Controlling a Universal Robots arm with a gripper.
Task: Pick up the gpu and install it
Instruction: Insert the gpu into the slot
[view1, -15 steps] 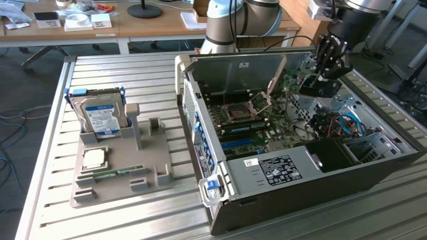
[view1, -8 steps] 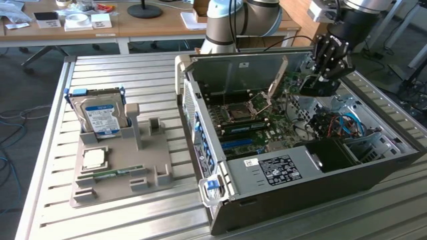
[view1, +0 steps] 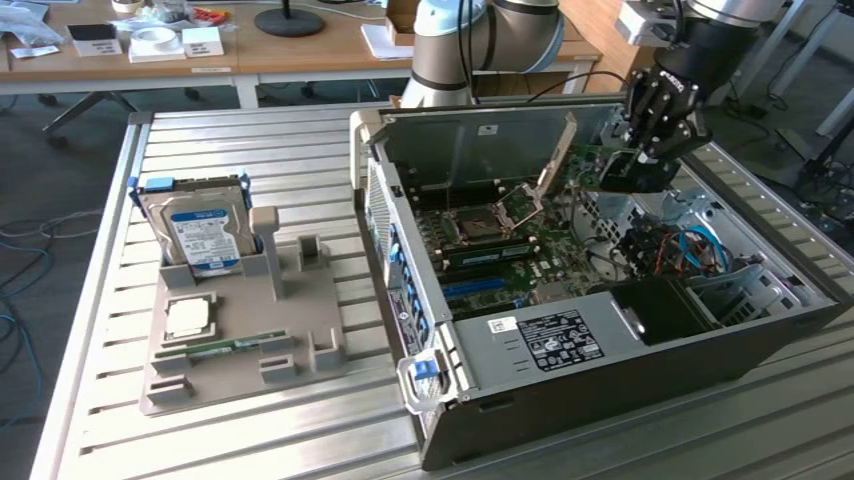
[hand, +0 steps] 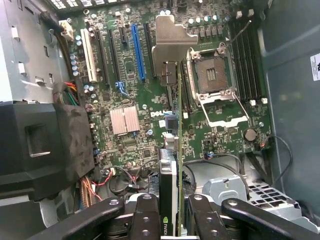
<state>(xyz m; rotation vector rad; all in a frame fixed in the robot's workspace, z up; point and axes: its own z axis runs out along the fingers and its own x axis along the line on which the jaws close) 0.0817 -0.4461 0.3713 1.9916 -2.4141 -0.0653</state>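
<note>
Above the motherboard (hand: 125, 90), gpu (hand: 168, 175) edge-on between the fingers (hand: 145, 217), both tight against its faces

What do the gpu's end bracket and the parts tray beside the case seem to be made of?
End bracket of the gpu: bare sheet metal, dull grey, judging by its thin folded edges. Parts tray: probably plastic, matte grey-tan, with thick, blocky, moulded-looking posts.

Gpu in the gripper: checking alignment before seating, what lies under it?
The motherboard, its open CPU socket beside the gpu. The strip directly beneath the card is hidden.
</note>
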